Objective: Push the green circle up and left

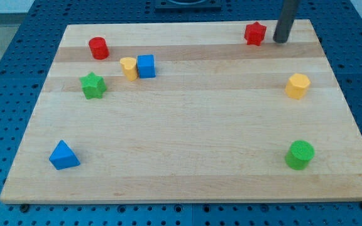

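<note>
Green circle [300, 154] sits near the board's near right corner, upright, on bare wood w/ nothing touching it. Closest neighbour is the yellow hexagon-ish block [298, 85], straight beyond it toward the far edge, well apart. Up and left of the green circle the wooden board [187, 144] is open wood across the middle; the first blocks in that direction are a cluster at far left: blue cube [146, 65] touching or just beside a yellow block [129, 67] (shape hard to call, looks heart-like), w/ the green star [93, 85] a bit nearer and left of those, and the red cylinder [98, 48] farther back near the far left. Blue triangle [63, 156] lies at the near left corner, well apart from everything. Red star [254, 33] is at the far edge, right of centre. My tip [281, 41] is down at the far right, just beside the red star on its right; can't tell if it touches. Tip is well apart from the green circle, w/ the yellow hexagon roughly between them. No hand on this rig, only a straight dark rod, so nothing is pinched or held. Board rests on a blue perforated table [5, 75].
</note>
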Controlling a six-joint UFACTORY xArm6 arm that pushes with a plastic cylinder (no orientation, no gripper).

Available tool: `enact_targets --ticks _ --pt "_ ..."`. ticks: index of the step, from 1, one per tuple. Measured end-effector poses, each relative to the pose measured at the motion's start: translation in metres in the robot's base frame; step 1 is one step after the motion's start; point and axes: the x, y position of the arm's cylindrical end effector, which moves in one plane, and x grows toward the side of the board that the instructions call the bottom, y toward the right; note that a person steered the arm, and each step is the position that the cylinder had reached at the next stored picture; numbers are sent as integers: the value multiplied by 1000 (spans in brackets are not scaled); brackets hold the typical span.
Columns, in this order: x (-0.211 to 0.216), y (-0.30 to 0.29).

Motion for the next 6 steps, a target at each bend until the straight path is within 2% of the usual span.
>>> enact_targets --ticks 2,6 --pt "2 -86" --pt "-6 -81"
